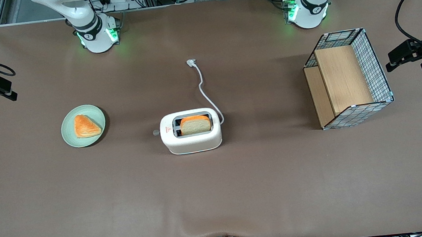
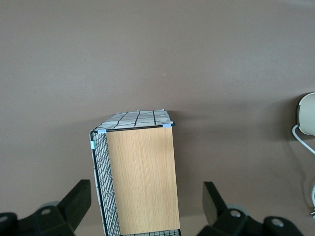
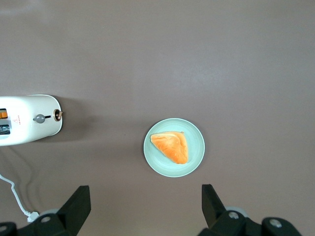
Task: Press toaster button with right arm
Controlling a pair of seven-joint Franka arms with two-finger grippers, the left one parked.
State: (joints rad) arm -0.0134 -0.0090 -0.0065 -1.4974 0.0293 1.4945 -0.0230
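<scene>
Table: brown mat (image 1: 126,206) covered the whole work surface.
Toaster: the toaster (image 1: 190,131) stood near the middle of the table, cream-white, with a grey slot rim and a small red triangle mark on top.
Toaster contents: a slice of bread (image 1: 195,124) sat upright in the slot nearer the front camera; the other slot looked dark, its contents hard to make out.
Toaster button: the toaster button (image 1: 155,132), a tiny grey knob, stuck out from the narrow end beside the red mark, facing the working arm's end of the table; nothing touched it.
Cord: white cord (image 1: 204,89) ran from the toaster's other narrow end, nearer the basket, ending in a plug lying flat on the mat.
Plate: pale green plate (image 1: 83,126) lay toward the working arm's end, well apart from the toaster.
Pastry: a triangular orange pastry (image 1: 86,126) rested on the plate.
Basket: a wire basket (image 1: 349,77) with wooden panels sat toward the parked arm's end.
Right arm: the right arm (image 1: 83,18) rose from its base at the table edge farthest from the front camera.
Gripper: the gripper (image 3: 146,209) hung high above the mat near the plate, fingers spread wide apart, holding nothing, well clear of the toaster.
</scene>
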